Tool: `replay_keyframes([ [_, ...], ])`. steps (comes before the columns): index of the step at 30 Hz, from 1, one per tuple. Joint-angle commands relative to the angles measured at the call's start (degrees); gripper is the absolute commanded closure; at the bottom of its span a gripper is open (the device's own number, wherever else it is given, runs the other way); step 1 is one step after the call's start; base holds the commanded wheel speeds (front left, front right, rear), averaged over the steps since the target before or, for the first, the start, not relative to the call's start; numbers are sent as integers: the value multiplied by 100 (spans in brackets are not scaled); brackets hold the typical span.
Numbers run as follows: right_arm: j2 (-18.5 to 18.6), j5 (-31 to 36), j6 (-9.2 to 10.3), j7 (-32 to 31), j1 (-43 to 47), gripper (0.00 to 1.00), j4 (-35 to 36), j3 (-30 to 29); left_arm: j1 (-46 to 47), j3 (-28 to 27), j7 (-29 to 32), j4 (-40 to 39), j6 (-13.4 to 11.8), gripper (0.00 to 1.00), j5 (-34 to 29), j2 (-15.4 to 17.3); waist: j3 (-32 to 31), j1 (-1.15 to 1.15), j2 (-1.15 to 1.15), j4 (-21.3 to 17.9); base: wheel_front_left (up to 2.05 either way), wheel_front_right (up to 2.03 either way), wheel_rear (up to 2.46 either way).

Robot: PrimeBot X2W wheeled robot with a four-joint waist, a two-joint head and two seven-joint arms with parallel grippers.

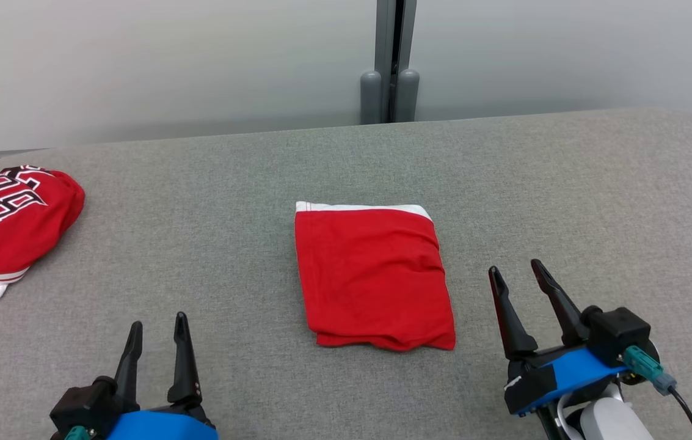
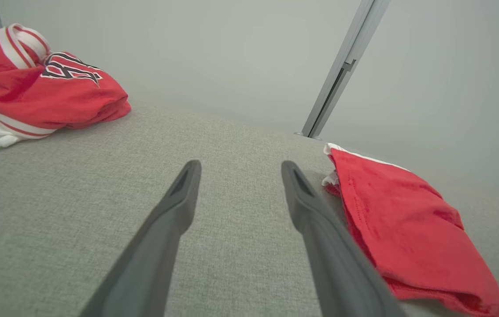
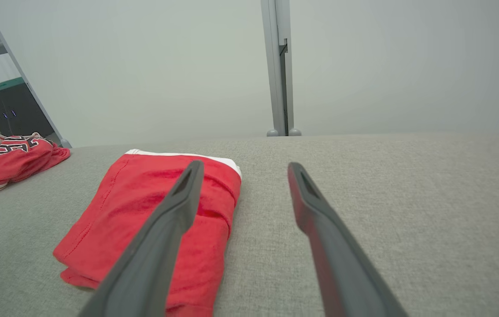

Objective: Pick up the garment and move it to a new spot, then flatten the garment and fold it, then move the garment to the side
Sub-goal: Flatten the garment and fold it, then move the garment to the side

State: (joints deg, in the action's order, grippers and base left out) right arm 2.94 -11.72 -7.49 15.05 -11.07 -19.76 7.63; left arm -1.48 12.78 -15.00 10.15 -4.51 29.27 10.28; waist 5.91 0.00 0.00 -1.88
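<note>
Far left of the post (image 1: 389, 91), a crumpled jersey (image 1: 10, 226) sits at the edge of the grey surface (image 1: 565, 183), and by the look of it that's not our concern. Next along, the left gripper (image 1: 158, 322) hovers low, well left of the post, fingers spread wide with nothing between them. Then the garment (image 1: 373, 281): a neat red rectangle with a white band along its far edge, lying flat straight out in front of the post, mid-surface. Folded, I'd say, so the step in hand looks like the last one, moving it to the side. It lies between the two grippers, touching neither, and closer to the right one. Right of the post, the right gripper (image 1: 514, 266) sits near the garment's right edge, jaws wide and empty too. The next move calls for a low reach to a garment edge and a pinch through all the layers, or the fold may slide open on the way.
</note>
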Motion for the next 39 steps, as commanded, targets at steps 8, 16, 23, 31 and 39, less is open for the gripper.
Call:
replay_keyframes([
  [8,-6,170,-1,18,195,0,-22,-197,-153,-262,-26,7,116,0,-256,-165,-24,0,0,60,0,0,0],
  [16,-7,140,-1,18,135,0,-113,-169,-137,-381,-26,52,236,0,-384,-259,-26,0,0,66,0,0,0],
  [23,-7,141,-1,18,95,0,-193,-181,-117,-445,-26,96,305,0,-479,-321,-23,0,0,59,0,0,0],
  [31,-6,399,-1,-227,-220,0,-398,-253,-8,-487,-26,135,364,0,-538,-385,53,0,0,91,0,0,0],
  [39,-6,672,-1,-1653,-1296,0,-829,-153,158,-495,-26,182,450,0,-594,-443,221,0,0,254,0,0,0],
])
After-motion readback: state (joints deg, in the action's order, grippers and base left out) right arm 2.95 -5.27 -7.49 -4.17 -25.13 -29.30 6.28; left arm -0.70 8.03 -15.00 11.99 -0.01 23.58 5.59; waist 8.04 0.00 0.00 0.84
